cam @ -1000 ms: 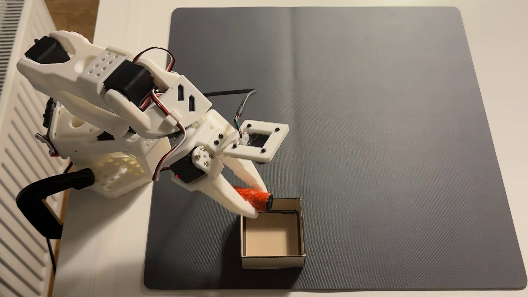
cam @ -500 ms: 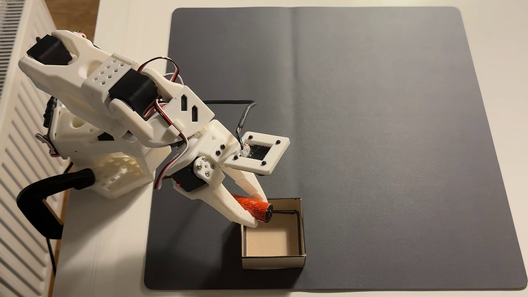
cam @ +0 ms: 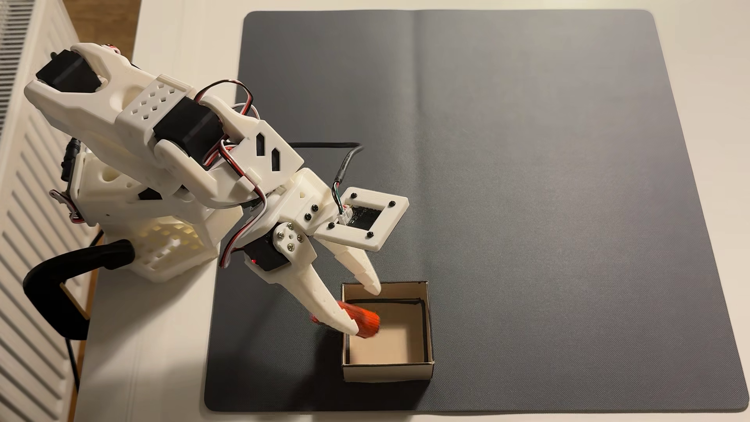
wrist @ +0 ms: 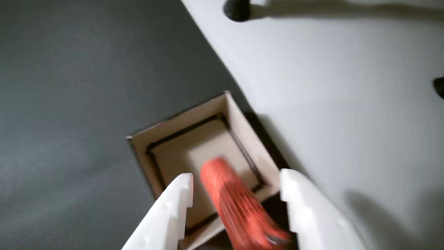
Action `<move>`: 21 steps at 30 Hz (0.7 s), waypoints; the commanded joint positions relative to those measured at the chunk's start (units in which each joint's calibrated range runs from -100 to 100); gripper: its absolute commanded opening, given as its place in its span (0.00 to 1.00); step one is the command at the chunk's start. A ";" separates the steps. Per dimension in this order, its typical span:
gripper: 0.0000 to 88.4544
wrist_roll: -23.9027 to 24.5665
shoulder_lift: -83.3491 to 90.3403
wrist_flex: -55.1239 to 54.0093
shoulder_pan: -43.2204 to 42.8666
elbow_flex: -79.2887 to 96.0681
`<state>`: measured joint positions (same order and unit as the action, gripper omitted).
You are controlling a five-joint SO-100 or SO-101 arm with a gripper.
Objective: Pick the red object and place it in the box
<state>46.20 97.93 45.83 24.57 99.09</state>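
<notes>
My white gripper (cam: 364, 309) hangs open over the left rim of the box (cam: 387, 372), a small square open-topped cardboard box on the grey mat. The red object (cam: 365, 322) is a motion-blurred orange-red cylinder just under the lower finger, over the box's left inner edge. In the wrist view the red object (wrist: 236, 208) lies loose between the spread fingers of the gripper (wrist: 236, 175), with a gap on each side, its far end pointing into the box (wrist: 239, 121). Its near end is cut off by the frame edge.
A dark grey mat (cam: 527, 162) covers most of the white table (cam: 162, 365); the box stands near its front left corner. The arm's base (cam: 134, 194) and a black clamp (cam: 61, 284) sit at the left, beside a white radiator (cam: 24, 243). A black cable (cam: 324, 145) trails over the mat.
The fingers have spread apart and let go of the red object. It has dropped from the upper left rim down towards the box's inside and shows motion blur.
</notes>
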 commanded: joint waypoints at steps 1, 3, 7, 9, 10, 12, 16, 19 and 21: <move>0.30 0.74 0.37 -0.63 -0.45 0.64; 0.32 0.74 0.37 -0.28 -1.34 0.64; 0.36 1.99 0.37 0.07 -3.34 0.55; 0.37 3.09 0.45 0.07 -5.27 -0.09; 0.38 3.61 0.45 0.07 -6.53 -0.45; 0.37 4.86 0.45 0.15 -9.13 -1.08; 0.37 7.57 0.45 1.73 -15.44 -1.45; 0.37 8.77 0.45 1.73 -20.19 -2.53; 0.34 9.50 0.45 1.73 -23.16 -4.35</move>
<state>54.88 97.93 47.39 5.42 97.08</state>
